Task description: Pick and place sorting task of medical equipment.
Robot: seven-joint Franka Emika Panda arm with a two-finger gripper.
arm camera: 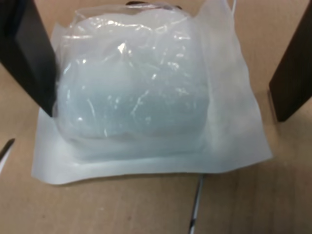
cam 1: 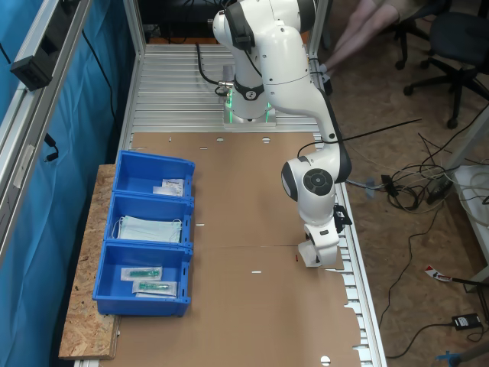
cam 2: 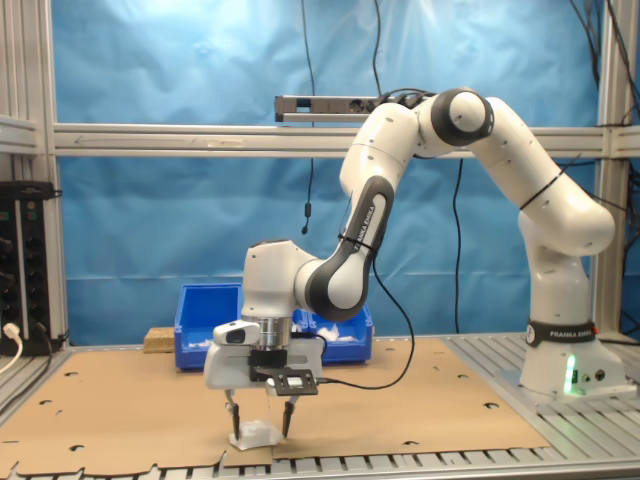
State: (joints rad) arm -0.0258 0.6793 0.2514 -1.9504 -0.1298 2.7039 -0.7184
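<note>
A brown cardboard sheet (cam 1: 252,229) covers the metal workbench, with a blue curtain (cam 2: 150,220) hanging behind it in the second exterior view. The white robot arm (cam 2: 400,200) bends down near the bench edge, and its gripper (cam 2: 260,425) points straight at the cardboard. The 2 dark fingers (arm camera: 29,53) stand spread apart, released, with nothing clamped between them. Directly below the gripper, between the fingers, lies the white packet (arm camera: 141,97), flat on the cardboard; its crinkly clear wrapper bulges over a pale pad. In the wrist view 1 finger touches or just overlaps the packet's edge, while the other finger (arm camera: 292,73) stands clear of it. In the second exterior view the packet (cam 2: 256,433) sits between the fingertips. Well away from the gripper, across the cardboard, a blue tray (cam 1: 149,241) with 3 compartments holds white packets (cam 1: 170,186), pale blue masks (cam 1: 149,228) and clear packets with green contents (cam 1: 149,279), 1 kind per compartment.
</note>
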